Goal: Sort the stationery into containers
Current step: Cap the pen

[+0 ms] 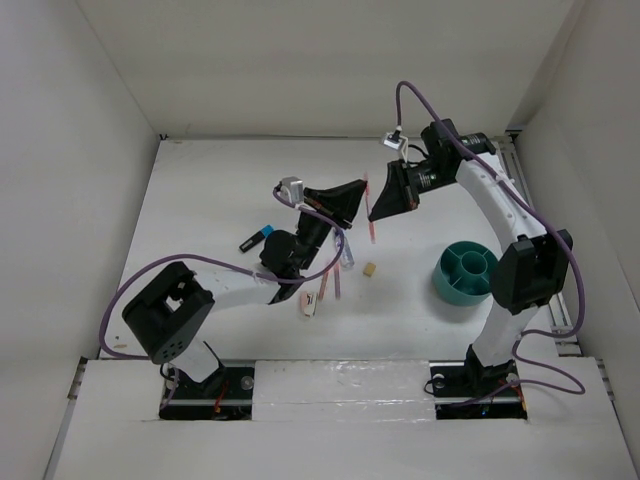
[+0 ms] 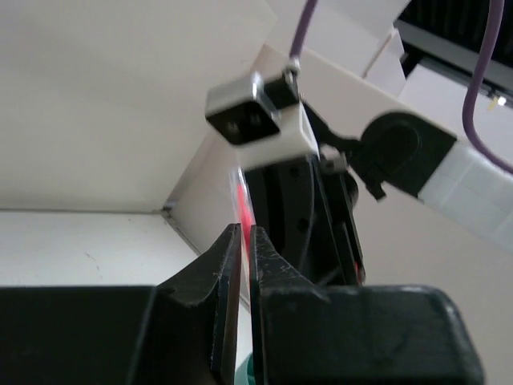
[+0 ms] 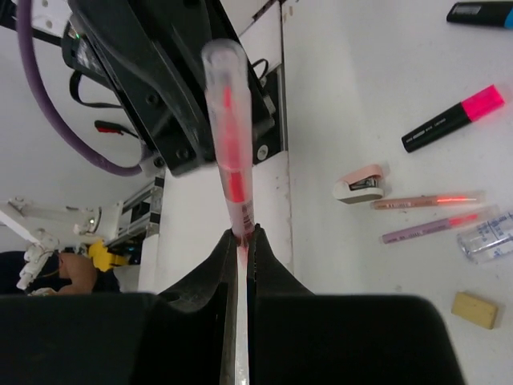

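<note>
A thin pink pen [image 1: 373,228] hangs upright above the middle of the table, between my two grippers. My right gripper [image 3: 243,233] is shut on the pen's [image 3: 228,136] lower end. My left gripper [image 2: 240,237] is shut on the same pen [image 2: 241,200] from the other side. On the table lie a blue-capped highlighter [image 1: 257,238], a pink-capped highlighter [image 3: 453,119], a pinkish stapler [image 3: 361,183], two more pens [image 3: 429,200], a clear bottle [image 3: 486,237] and a tan eraser [image 1: 370,269]. The teal organiser cup [image 1: 466,272] stands at the right.
White walls close in the table on the left, back and right. The right arm's elbow [image 1: 528,268] hangs just right of the organiser cup. The left arm [image 1: 250,285] stretches high over the loose stationery.
</note>
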Motion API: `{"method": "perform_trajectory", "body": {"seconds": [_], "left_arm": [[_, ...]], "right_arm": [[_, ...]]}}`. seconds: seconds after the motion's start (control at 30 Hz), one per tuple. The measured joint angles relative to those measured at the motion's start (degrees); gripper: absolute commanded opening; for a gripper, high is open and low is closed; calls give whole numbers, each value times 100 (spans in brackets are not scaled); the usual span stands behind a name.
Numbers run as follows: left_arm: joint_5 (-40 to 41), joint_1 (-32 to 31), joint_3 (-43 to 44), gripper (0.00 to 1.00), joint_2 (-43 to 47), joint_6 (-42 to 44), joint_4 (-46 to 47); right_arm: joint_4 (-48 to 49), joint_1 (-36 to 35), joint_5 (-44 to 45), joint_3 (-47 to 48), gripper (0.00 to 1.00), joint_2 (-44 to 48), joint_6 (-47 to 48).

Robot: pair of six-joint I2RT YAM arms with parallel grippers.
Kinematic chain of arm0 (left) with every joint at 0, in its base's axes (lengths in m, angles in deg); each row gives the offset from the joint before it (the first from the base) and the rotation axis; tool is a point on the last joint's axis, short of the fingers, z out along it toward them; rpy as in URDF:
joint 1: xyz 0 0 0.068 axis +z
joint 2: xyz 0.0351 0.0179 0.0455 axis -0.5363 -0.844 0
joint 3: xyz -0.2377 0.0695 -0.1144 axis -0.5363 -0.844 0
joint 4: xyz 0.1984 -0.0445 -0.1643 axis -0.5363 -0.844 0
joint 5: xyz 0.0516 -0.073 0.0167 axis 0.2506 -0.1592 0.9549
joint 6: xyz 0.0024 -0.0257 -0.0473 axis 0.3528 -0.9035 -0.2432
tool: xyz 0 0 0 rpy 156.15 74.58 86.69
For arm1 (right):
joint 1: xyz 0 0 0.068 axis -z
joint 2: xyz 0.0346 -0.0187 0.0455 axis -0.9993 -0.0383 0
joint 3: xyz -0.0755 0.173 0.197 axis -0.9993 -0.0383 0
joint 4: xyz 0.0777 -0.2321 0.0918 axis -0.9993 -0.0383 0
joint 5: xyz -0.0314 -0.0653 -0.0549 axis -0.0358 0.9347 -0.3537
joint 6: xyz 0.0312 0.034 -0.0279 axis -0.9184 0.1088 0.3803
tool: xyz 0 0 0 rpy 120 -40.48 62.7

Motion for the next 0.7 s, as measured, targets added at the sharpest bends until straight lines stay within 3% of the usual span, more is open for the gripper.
{"method": "perform_trajectory", "body": {"seconds": [0.43,0.7], "left_arm": [[-299,-175,-236,0,-31,17,-101],[-273,-267,-599,0,332,20,-420]], "right_arm": [[678,131,-157,-42,0,52,-435],[-114,227,-295,269,0,-138,1034]]}}
